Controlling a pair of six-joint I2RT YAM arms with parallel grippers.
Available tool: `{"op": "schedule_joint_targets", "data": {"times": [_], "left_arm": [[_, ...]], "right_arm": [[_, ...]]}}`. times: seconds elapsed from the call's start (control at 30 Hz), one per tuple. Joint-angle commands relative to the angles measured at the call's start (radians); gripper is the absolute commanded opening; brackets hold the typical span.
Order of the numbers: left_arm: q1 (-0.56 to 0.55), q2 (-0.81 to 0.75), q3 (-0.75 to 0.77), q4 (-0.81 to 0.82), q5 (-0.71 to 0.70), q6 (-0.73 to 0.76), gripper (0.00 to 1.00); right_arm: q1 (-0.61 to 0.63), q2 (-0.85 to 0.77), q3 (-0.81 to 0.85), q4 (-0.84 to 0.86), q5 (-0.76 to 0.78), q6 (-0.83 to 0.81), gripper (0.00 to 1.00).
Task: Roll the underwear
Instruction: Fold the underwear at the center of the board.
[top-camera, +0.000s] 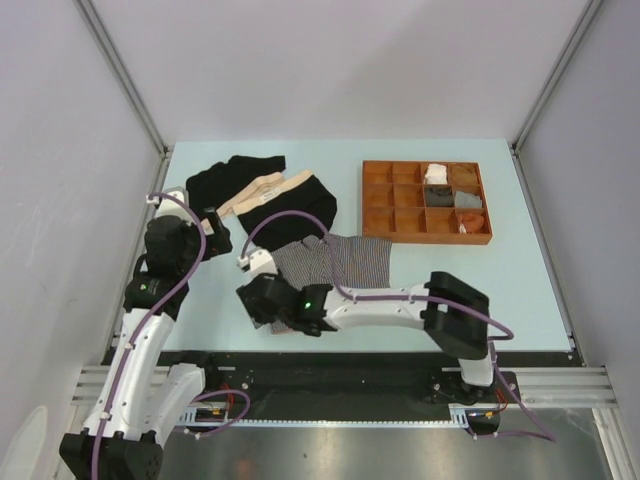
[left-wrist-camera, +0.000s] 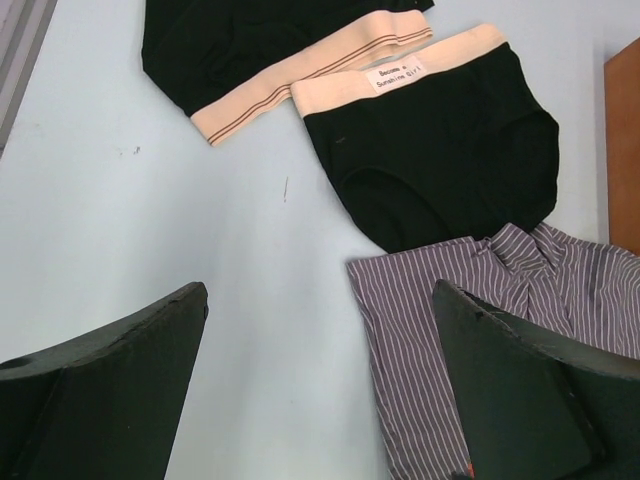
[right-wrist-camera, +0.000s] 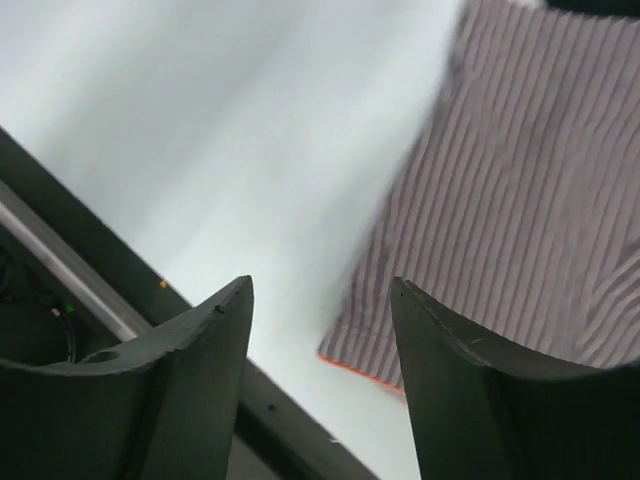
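Note:
The grey pin-striped boxer short (top-camera: 345, 260) lies flat at the table's middle front. Two black briefs with beige waistbands lie behind it, one (top-camera: 295, 205) next to the boxer, the other (top-camera: 220, 180) farther left. My left gripper (top-camera: 216, 236) is open and empty, hovering left of the boxer; in the left wrist view (left-wrist-camera: 320, 290) the boxer (left-wrist-camera: 450, 330) runs under the right finger, with both briefs (left-wrist-camera: 440, 150) (left-wrist-camera: 250, 40) beyond. My right gripper (top-camera: 262, 303) is open and empty over the boxer's near left corner (right-wrist-camera: 500, 180), where an orange edge (right-wrist-camera: 365, 367) shows between the jaws (right-wrist-camera: 322, 284).
A brown compartmented tray (top-camera: 378, 200) stands at the back right with small rolled cloths in some cells; its edge shows in the left wrist view (left-wrist-camera: 625, 140). The table's black front rail (right-wrist-camera: 60, 230) lies just beside the right gripper. Grey walls close in both sides.

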Motion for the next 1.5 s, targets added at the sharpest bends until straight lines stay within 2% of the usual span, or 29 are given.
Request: {"op": "schedule_joint_targets", "data": {"times": [0.0,0.07,0.33,0.7,0.97,1.07,1.17,1.27,1.33,1.47], "left_arm": [[0.028,0.0,0.006,-0.008,-0.005,-0.025,1.0],[0.039,0.003,0.006,-0.01,0.011,-0.032,1.0],[0.048,0.0,0.002,-0.002,0.057,-0.042,1.0],[0.048,0.005,-0.001,-0.002,0.078,-0.038,1.0],[0.048,0.012,-0.002,-0.005,0.066,-0.04,1.0],[0.048,0.017,-0.013,-0.007,0.008,-0.107,1.0],[0.045,0.017,-0.043,0.027,0.025,-0.197,1.0],[0.025,0.028,-0.12,0.117,0.003,-0.299,0.99],[0.016,0.09,-0.175,0.168,0.0,-0.33,0.97],[0.013,0.254,-0.172,0.22,0.034,-0.344,0.91]], "right_arm": [[0.018,0.082,0.108,-0.126,0.046,0.099,0.59],[0.026,0.1,0.114,-0.151,0.048,0.12,0.54],[0.057,0.154,0.145,-0.241,0.092,0.192,0.52],[0.078,0.191,0.156,-0.238,0.078,0.196,0.42],[0.078,0.235,0.183,-0.258,0.068,0.197,0.39],[0.075,0.246,0.186,-0.269,0.066,0.197,0.34],[0.064,0.245,0.174,-0.278,0.052,0.211,0.13],[0.046,0.208,0.113,-0.232,0.014,0.215,0.03],[0.025,0.164,0.046,-0.177,-0.036,0.223,0.0],[-0.009,0.102,-0.066,-0.056,-0.146,0.229,0.0]]}}
